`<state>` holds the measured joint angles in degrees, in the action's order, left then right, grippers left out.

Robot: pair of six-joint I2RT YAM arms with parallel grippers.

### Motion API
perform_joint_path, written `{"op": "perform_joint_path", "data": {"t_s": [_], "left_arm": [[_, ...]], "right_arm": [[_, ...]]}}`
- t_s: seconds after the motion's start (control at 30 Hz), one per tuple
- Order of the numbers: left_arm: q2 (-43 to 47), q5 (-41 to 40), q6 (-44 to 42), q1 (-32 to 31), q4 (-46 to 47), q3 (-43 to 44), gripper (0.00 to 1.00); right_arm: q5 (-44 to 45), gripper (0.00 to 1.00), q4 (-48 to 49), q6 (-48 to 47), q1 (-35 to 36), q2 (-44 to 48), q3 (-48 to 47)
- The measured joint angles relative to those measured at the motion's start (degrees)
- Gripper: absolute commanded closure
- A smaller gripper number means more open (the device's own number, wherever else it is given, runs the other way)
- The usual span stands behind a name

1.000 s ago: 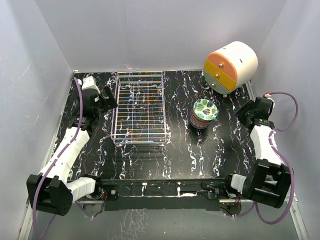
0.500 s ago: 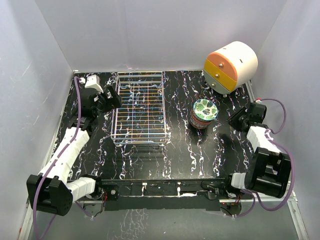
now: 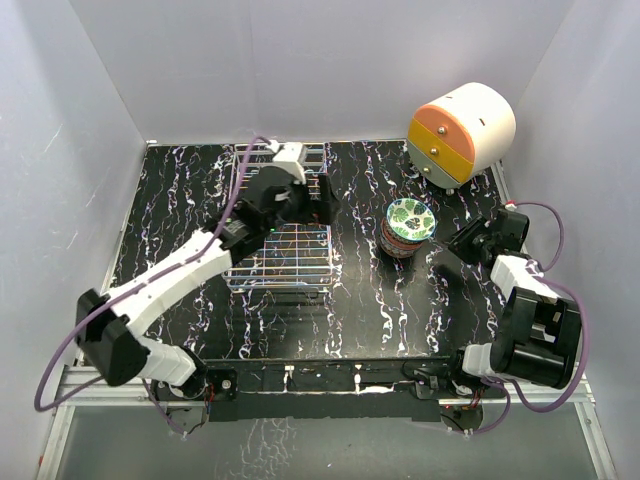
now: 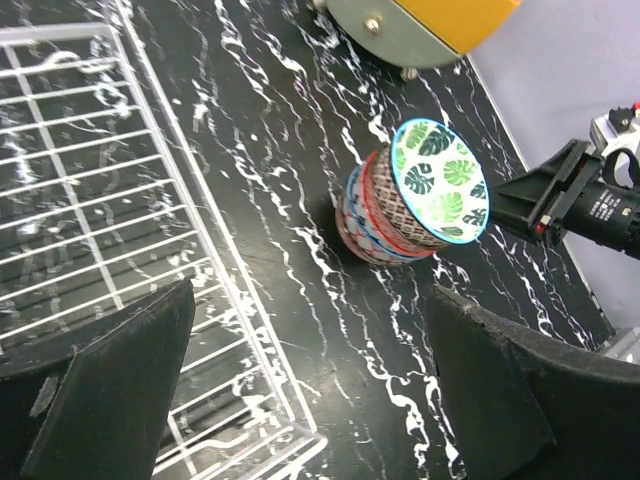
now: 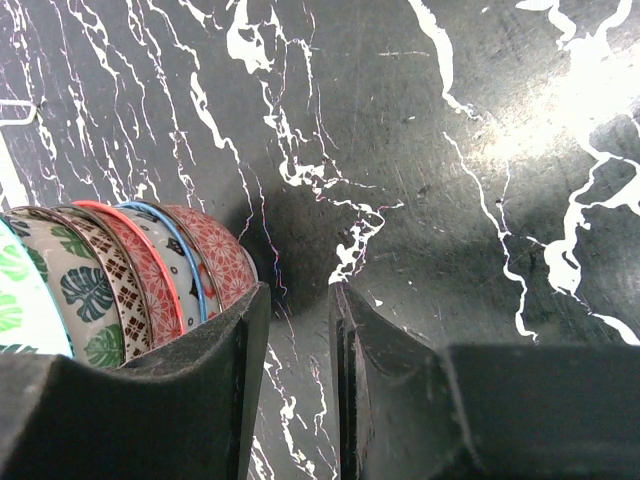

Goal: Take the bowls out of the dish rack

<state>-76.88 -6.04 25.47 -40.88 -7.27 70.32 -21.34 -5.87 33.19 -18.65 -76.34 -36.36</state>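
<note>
The bowls (image 3: pixel 408 226) stand nested in one stack on the black marbled table, right of the dish rack (image 3: pixel 262 262); the top one has a green-leaf inside. No bowl shows in the wire rack. My left gripper (image 3: pixel 328 200) hovers over the rack's right edge, wide open and holding nothing. In the left wrist view the bowls (image 4: pixel 415 195) lie ahead, beyond the left gripper (image 4: pixel 310 400), with the rack (image 4: pixel 90 180) to the left. My right gripper (image 3: pixel 452 247) sits low just right of the stack. In its wrist view the right gripper (image 5: pixel 298 300) shows a narrow empty gap beside the bowls (image 5: pixel 130 270).
A white-and-orange cylindrical drawer unit (image 3: pixel 460 130) stands at the back right corner, also at the top of the left wrist view as the drawer unit (image 4: pixel 430 20). Grey walls close in the table on three sides. The right arm's tip (image 4: pixel 560 195) shows right of the bowls.
My left arm has swung from the rack's left side across to its right edge. The right gripper's jaws have narrowed and it has edged closer to the bowl stack.
</note>
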Motion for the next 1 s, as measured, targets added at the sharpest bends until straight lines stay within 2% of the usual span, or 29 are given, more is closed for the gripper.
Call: {"op": "perform_joint_path", "data": {"t_s": [0.17, 0.4, 0.53, 0.67, 0.73, 0.8, 0.87, 1.0], "left_arm": [[-10.2, -1.4, 4.2, -4.3, 0.3, 4.8, 0.18], [-23.4, -2.9, 8.4, -5.7, -3.3, 13.7, 0.21], [-27.1, -3.6, 9.4, -6.1, -4.5, 16.8, 0.21], [-27.6, -4.2, 9.9, -6.3, -5.5, 16.5, 0.16], [-27.5, -4.6, 9.8, -6.3, -5.0, 15.8, 0.11], [-26.8, -5.2, 9.4, -6.3, -4.5, 14.1, 0.08], [-25.5, -5.6, 8.9, -6.3, -4.2, 11.6, 0.05], [-21.6, -6.2, 7.6, -6.3, -3.5, 8.3, 0.03]], "right_arm": [[-0.8, 0.67, 1.0, 0.2, 0.0, 0.0, 1.1], [-1.8, 0.67, 1.4, 0.2, 0.0, 0.0, 2.1], [-2.2, 0.65, 1.4, 0.1, 0.1, 0.2, 2.1], [-1.7, 0.51, 1.4, -0.5, 0.1, 0.4, 2.1], [-1.1, 0.31, 1.4, -1.4, 0.2, 0.7, 2.1], [0.1, 0.21, 1.3, -2.2, 0.2, 1.2, 2.1], [1.1, 0.17, 1.3, -3.1, 0.2, 2.1, 2.1], [2.1, 0.17, 1.6, -3.7, 0.2, 3.8, 2.6]]}}
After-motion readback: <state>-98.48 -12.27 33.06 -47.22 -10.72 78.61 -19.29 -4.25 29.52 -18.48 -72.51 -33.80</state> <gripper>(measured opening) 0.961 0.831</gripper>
